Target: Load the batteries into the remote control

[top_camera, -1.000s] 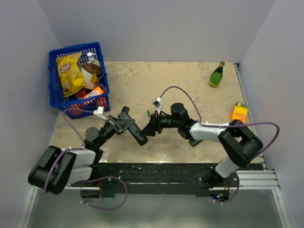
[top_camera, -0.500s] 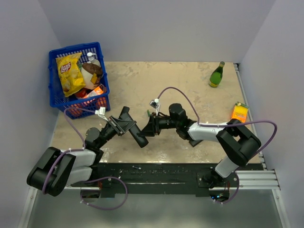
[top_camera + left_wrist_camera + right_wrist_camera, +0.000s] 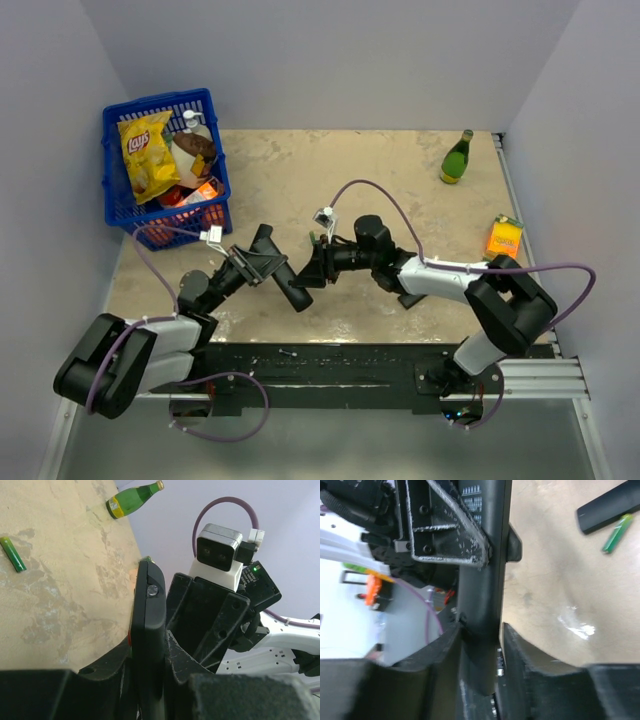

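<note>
1. Left wrist view: the left tool point(image 3: 148, 667) is closed on the remote control point(image 3: 149, 610). The remote control stands edge-on between the tool's two fingers and reaches away from the camera.
2. In the right wrist view the right tool point(image 3: 481, 642) is around the remote control, with a finger at each narrow side. The left tool's scuffed frame grips the same bar just beyond.
3. From the top external view the remote control sits between the two tools, toward the near middle of the desk point(image 3: 400, 170). It slants from upper left to lower right, with the left tool around its middle and the right tool at its lower right end.
4. One green battery point(image 3: 12, 554) lies flat on the desk, apart from both tools. A black bar-shaped piece point(image 3: 607, 505) lies just beside it; I cannot tell what it is.
5. A green bottle point(image 3: 456, 157) stands near the far right corner of the desk.
6. An orange carton point(image 3: 504, 238) lies by the right edge.
7. A blue basket point(image 3: 112, 205) sits at the far left, holding a yellow chip bag point(image 3: 148, 155) among other goods.
</note>
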Controlling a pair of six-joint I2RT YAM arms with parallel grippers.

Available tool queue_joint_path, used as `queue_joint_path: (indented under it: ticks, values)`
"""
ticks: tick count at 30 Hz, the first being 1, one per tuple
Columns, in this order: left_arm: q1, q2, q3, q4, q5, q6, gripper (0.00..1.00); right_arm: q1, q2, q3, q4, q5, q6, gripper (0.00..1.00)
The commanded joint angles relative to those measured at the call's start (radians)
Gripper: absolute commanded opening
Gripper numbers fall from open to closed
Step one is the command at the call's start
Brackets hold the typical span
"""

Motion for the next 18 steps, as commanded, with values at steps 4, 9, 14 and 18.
queue_joint_path:
  ticks: [4, 9, 14, 18]
  values:
    - [-0.046, 0.063, -0.118, 0.64, -0.02, 0.054, 0.0, 0.001, -0.102, 0.053, -0.221, 0.18, -0.198, 0.65]
    - [-0.078, 0.248, -0.115, 0.64, -0.071, 0.087, 0.0, 0.006, -0.215, 0.069, -0.356, 0.327, -0.305, 0.84]
    - [-0.135, 0.38, -0.066, 0.641, -0.123, 0.079, 0.0, 0.102, -0.206, 0.125, -0.525, 0.546, -0.404, 0.93]
    - [-0.163, 0.481, -0.021, 0.641, -0.137, 0.082, 0.0, 0.129, -0.15, 0.141, -0.616, 0.631, -0.402, 0.93]
